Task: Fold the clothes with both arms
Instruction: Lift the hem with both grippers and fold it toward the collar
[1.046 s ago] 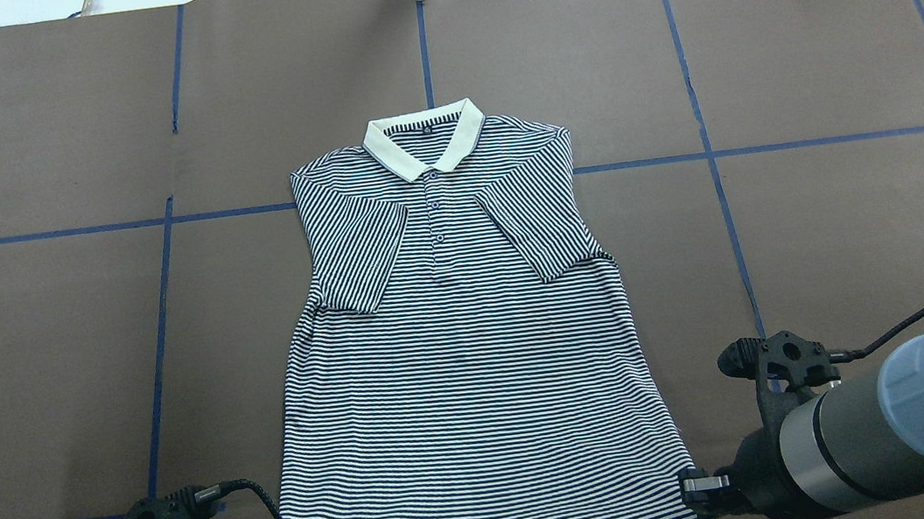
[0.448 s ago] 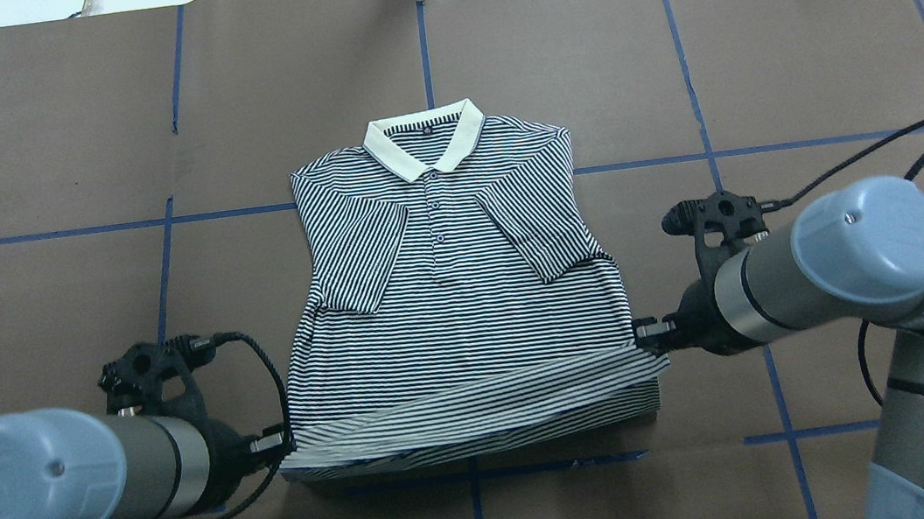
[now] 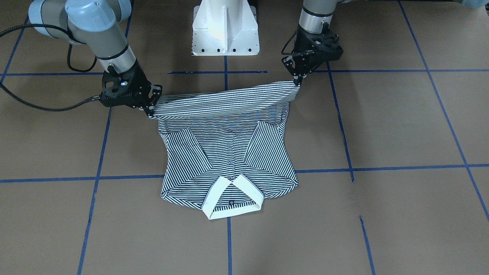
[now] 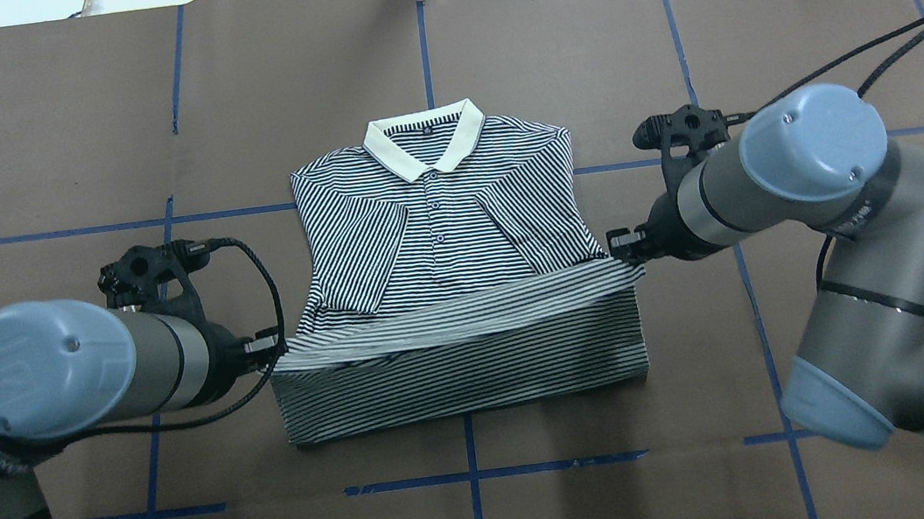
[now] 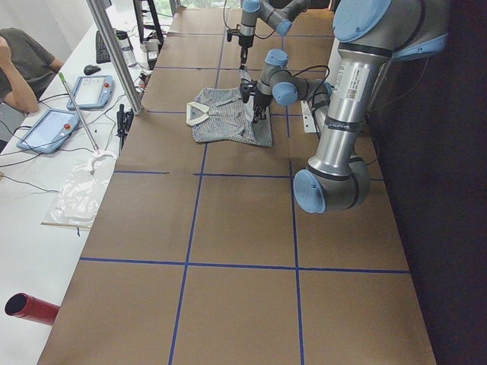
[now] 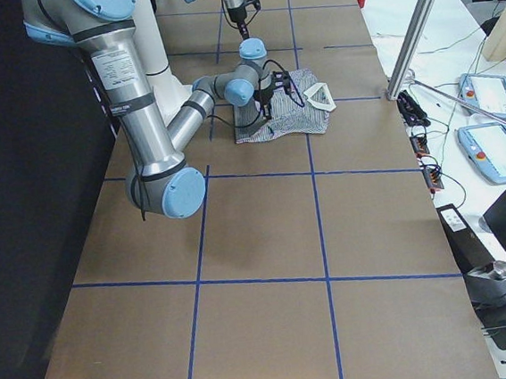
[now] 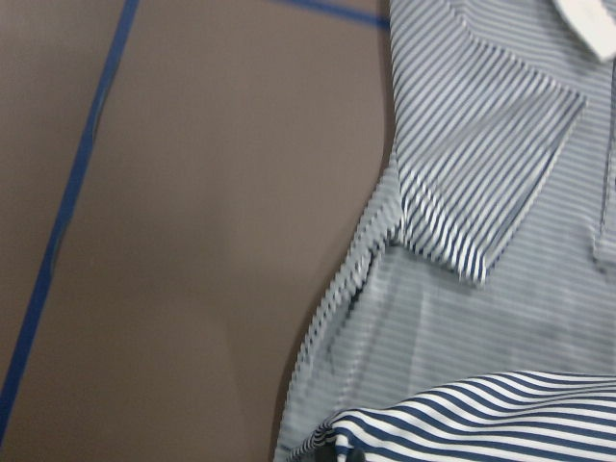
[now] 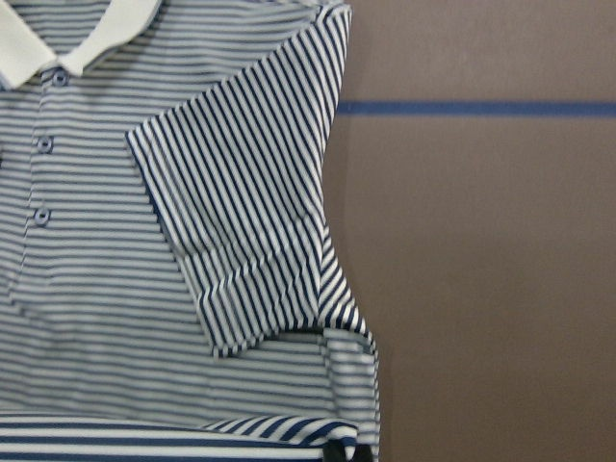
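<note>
Seen facing the robot, the polo shirt [image 3: 225, 152] lies front-up on the brown tabletop [image 3: 382, 126] with its collar [image 3: 233, 198] nearest the camera. Its hem [image 3: 225, 101] is held up as a taut band between the left claw [image 3: 297, 81] and the right claw [image 3: 150, 110], each clamped on a hem corner with its fingertips buried in cloth. From overhead, that band hides the shirt's middle, and the left claw and right claw show at its ends. The side views show the shirt too small for detail, and the blurred wrist views catch only parts of the collar, body and folded-in sleeves [image 8: 241, 212] and a sliver of hem cut off at the bottom edge.
</note>
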Controlling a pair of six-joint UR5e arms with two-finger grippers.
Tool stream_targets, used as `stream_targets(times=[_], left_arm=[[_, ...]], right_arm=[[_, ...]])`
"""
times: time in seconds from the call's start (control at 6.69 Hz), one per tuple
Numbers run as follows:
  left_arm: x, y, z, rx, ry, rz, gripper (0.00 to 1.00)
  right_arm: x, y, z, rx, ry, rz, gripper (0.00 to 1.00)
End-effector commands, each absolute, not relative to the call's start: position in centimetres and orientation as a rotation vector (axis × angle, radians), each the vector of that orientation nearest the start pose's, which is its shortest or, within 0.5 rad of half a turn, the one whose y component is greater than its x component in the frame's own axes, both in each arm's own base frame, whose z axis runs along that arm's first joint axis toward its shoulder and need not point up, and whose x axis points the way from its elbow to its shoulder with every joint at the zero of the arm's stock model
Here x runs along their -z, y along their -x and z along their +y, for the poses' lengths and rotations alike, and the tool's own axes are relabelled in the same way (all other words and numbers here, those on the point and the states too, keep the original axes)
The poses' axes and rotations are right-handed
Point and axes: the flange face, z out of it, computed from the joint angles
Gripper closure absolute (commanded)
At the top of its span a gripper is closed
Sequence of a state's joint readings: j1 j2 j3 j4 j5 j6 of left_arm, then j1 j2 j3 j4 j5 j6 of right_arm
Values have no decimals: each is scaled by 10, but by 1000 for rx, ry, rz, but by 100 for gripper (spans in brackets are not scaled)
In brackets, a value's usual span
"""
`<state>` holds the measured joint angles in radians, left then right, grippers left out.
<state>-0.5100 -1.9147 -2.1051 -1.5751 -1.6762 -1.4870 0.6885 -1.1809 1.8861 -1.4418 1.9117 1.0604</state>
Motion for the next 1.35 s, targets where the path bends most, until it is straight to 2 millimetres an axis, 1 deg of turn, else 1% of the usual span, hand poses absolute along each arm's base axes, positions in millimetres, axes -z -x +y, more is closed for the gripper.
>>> stream_targets(times=[0.0, 0.15, 0.3, 0.45, 0.6, 0.75, 0.9, 1.05, 1.2], left_arm=[[-265, -430, -438, 413, -215, 902, 100], [-282, -426, -467, 449, -244, 921, 100], [-312, -432, -492, 438, -262, 888, 100], [-317, -427, -521, 455, -291, 882, 100], [-330, -440, -532, 457, -283, 866, 100], [-331, -447, -539, 458, -291, 887, 100], [-333, -451, -542, 459, -288, 881, 100], [-326, -454, -543, 461, -288, 888, 100], [-325, -458, -545, 458, -286, 886, 100]], right_arm=[[-284, 406, -525, -53, -229, -820, 100], [-275, 420, -560, -74, -240, -819, 100], [-297, 434, -586, -82, -263, -842, 100], [-312, 440, -608, -91, -283, -860, 100], [-325, 450, -619, -93, -269, -839, 100], [-333, 444, -628, -107, -277, -839, 100], [-329, 451, -636, -107, -276, -835, 100], [-323, 452, -637, -108, -278, -841, 100], [-317, 452, -637, -110, -295, -871, 100]])
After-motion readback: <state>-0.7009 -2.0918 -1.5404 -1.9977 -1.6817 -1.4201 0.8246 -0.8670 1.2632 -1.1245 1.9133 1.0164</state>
